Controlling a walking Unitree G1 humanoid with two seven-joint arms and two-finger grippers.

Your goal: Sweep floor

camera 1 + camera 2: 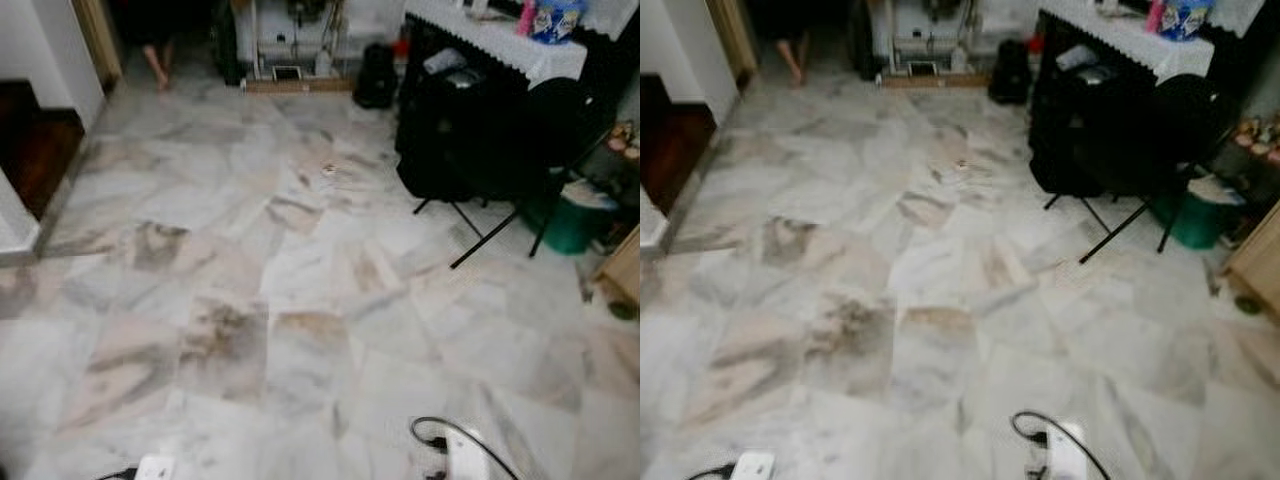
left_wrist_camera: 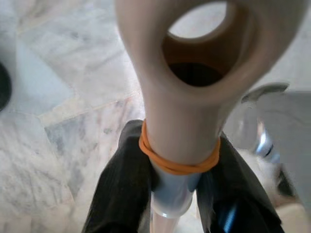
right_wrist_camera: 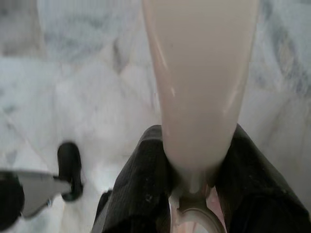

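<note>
My left gripper (image 2: 177, 194) is shut on a beige plastic broom handle (image 2: 189, 97), near its end with the hanging hole. An orange rubber band (image 2: 175, 162) circles the handle just above the black fingers (image 2: 121, 194). My right gripper (image 3: 197, 189) is shut on the smooth beige handle of a second tool, one black finger (image 3: 141, 189) on each side. The marble floor (image 1: 300, 280) stretches ahead in the eye views, with a small scrap of litter (image 1: 328, 171) lying mid-floor. The broom's head is hidden.
A black folding chair draped in dark cloth (image 1: 480, 130) stands at the right before a table with a white lace cloth (image 1: 500, 40). A green bin (image 1: 575, 220) sits beside it. A black bag (image 1: 375, 75) and a person's feet (image 1: 157, 62) are far back. A dark step (image 1: 35, 150) lies left.
</note>
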